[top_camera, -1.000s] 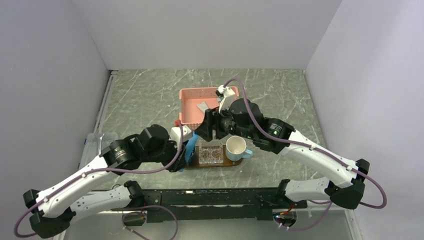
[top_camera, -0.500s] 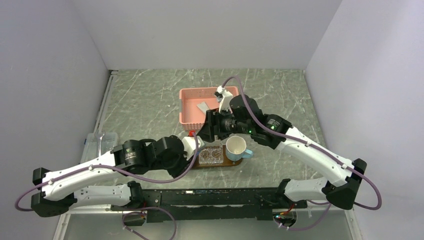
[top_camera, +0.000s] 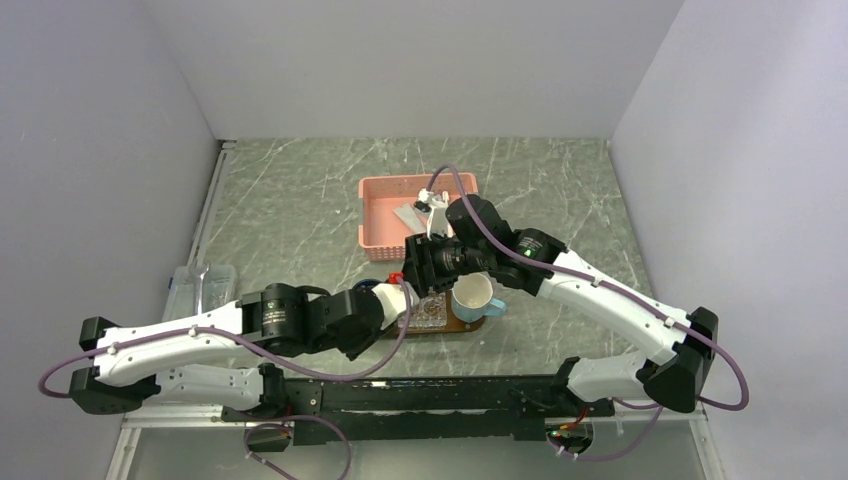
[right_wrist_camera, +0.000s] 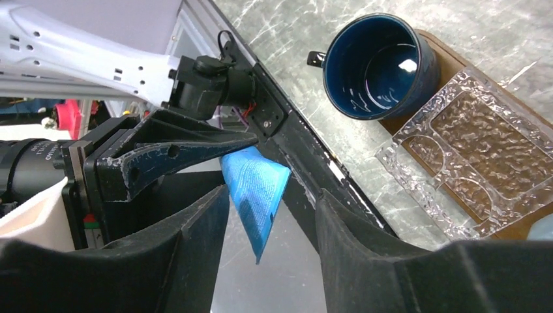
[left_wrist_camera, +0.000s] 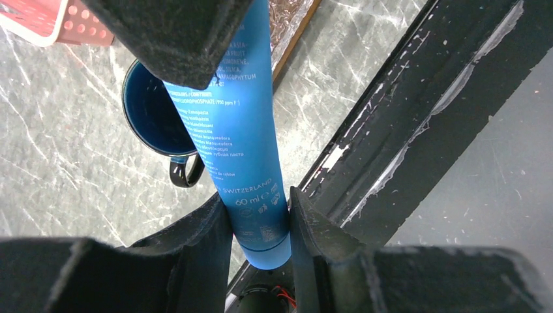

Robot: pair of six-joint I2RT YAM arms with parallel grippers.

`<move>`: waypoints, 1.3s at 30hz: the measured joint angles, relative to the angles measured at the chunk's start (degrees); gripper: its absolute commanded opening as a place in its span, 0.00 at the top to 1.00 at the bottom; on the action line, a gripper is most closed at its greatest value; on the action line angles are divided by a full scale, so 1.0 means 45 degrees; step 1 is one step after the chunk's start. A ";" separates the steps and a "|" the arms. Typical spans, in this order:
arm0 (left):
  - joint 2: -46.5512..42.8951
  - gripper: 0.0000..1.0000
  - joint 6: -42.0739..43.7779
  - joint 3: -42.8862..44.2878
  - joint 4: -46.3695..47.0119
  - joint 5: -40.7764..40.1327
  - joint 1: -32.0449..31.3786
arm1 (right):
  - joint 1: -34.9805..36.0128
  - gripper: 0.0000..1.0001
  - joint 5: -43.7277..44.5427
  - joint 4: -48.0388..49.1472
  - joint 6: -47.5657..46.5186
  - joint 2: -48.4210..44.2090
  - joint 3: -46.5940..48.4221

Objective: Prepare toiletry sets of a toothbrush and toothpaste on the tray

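Note:
A blue toothpaste tube [left_wrist_camera: 241, 130] is clamped near its cap end by my left gripper [left_wrist_camera: 255, 199], which is shut on it and holds it above the table beside the tray's left end. The tube's flat crimped end [right_wrist_camera: 257, 189] hangs between the jaws of my right gripper [right_wrist_camera: 272, 195]. Those jaws are open, with a gap on both sides. From above, the two grippers meet nose to nose, left [top_camera: 398, 297] and right [top_camera: 420, 275], over the dark-brown tray [top_camera: 470, 322]. No toothbrush can be made out.
On the tray sit a dark blue mug [right_wrist_camera: 378, 65], a clear square dish [right_wrist_camera: 469, 156] and a light blue mug [top_camera: 473, 296]. The pink basket [top_camera: 385, 215] stands just behind, a small white item inside. A clear box [top_camera: 200, 285] lies far left. The black base rail [left_wrist_camera: 404, 111] runs close below.
The left arm turned almost on the spot, holding the tube. The right gripper came forward from the basket to the tube's end, and its jaws narrowed.

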 measured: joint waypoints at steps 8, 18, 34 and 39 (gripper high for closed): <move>0.0495 1.00 -0.0165 0.0078 -0.0262 -0.0821 -0.0602 | -0.0170 0.62 -0.0996 0.0185 0.0233 0.0015 -0.0306; 0.0563 1.00 -0.0170 0.0301 -0.0374 -0.1258 -0.0879 | -0.0194 0.64 -0.1700 0.0539 0.0471 0.0146 -0.0588; 0.0447 0.87 -0.0151 0.0248 -0.0277 -0.1287 -0.0971 | -0.0301 1.00 -0.2254 0.1209 0.1093 0.0146 -0.0957; -0.0228 0.42 -0.0063 -0.0199 0.0117 -0.1195 -0.0971 | -0.0296 1.00 -0.2365 0.1511 0.1107 0.0136 -0.1117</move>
